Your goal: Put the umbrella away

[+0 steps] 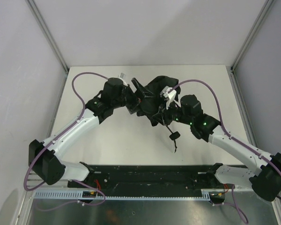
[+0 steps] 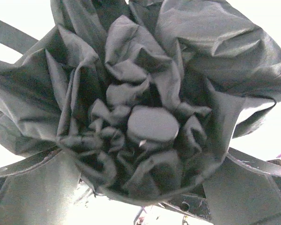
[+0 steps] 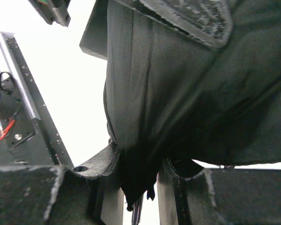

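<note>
Right gripper (image 3: 136, 187) clamped on smooth black umbrella (image 3: 187, 93) fabric; left gripper (image 1: 133, 100) spread wide, crumpled matte folds between

Both arms bend inward, wrists converging. Left gripper (image 1: 135, 99) spread wide; right gripper (image 1: 160, 114) pinched narrow, gripping.

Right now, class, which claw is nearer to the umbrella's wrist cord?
Right. The right claw clamps the umbrella fabric just beside the wrist cord; the left claw sits open around the umbrella's other end, farther off.
</note>
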Available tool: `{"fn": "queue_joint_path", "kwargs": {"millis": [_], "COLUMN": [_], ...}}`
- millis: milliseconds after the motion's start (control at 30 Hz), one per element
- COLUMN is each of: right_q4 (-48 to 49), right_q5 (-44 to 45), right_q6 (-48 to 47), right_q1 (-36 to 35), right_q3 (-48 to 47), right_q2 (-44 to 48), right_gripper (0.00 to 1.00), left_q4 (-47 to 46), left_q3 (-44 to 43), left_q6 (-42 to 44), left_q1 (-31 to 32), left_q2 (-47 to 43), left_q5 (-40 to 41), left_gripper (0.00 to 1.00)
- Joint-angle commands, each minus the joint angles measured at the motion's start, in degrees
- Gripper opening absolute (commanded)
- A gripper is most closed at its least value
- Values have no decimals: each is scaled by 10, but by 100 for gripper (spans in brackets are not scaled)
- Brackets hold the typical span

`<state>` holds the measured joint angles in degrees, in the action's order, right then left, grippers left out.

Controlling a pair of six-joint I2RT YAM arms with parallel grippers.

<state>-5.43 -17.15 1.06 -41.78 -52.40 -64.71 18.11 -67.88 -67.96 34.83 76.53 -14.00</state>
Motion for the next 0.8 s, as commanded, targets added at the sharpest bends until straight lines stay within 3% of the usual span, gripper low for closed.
{"fn": "queue_joint_path", "kwargs": {"millis": [0,133,267,300,333,367,433,567,667,767], "right_q4": [83,81,64,49,32,10,-40,-96,-97,-79], "right_q5": [-176,-192,-168,-157,-141,-123,-96,-99,-127,-125], "right_q6": [24,33,51,74,97,120,170,227,270,317], "right_q1": [-13,-13,-11,-4,3,11,32,49,60,74], "right_q3": [-37,-37,-37,-37,-39,-40,-40,-40,-41,-44], "right_q2": [8,4,8,10,12,15,25,65,93,113], "right_gripper": [0,0,0,2,13,30,57,91,98,99], "left_q4": [-68,-134,-223,-255,-275,-285,-293,-325,-347,-361], "left_q3": [-31,0,47,62,68,69,69,70,73,100], "left_q6": [37,28,32,39,55,74,117,213,269,267], "left_q1": [5,6,6,5,5,5,5,5,3,4], "left_q2": [8,0,-29,-41,-50,-58,-76,-105,-123,-158], "left_q5": [-1,-31,-32,-29,-27,-25,-13,-9,-25,26], "left_gripper": [94,67,31,18,10,6,2,0,0,0]}}
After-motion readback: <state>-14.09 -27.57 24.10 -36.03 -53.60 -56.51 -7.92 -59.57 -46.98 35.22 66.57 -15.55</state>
